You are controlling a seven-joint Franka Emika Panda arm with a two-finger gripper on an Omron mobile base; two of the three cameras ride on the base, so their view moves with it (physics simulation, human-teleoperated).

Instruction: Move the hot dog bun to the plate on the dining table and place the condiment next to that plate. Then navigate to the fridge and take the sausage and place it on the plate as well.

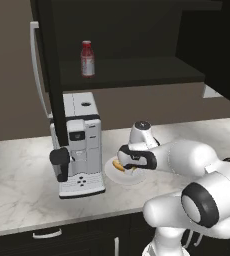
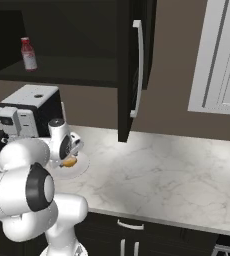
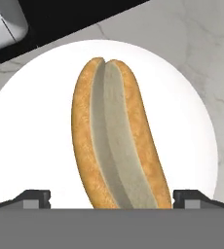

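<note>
The hot dog bun (image 3: 114, 136) is golden with a pale split. It lies on a plain white dish (image 3: 31, 136) on the marble kitchen counter (image 1: 17, 185). My gripper (image 3: 112, 197) hangs just over the bun (image 1: 118, 165), open, with one fingertip (image 3: 33, 197) on each side of the bun's near end and nothing held. From the right the gripper (image 2: 69, 156) hovers over the bun (image 2: 69, 162). The red condiment bottle (image 1: 87, 59) stands upright on a shelf of the open dark wall cabinet, up and left of my hand. The plate, the dining table, the fridge and the sausage are out of view.
A white coffee machine (image 1: 79, 145) stands close left of the white dish (image 1: 132, 179). The open black cabinet door (image 2: 134, 65) hangs over the counter (image 2: 162, 170). The marble runs on to the right.
</note>
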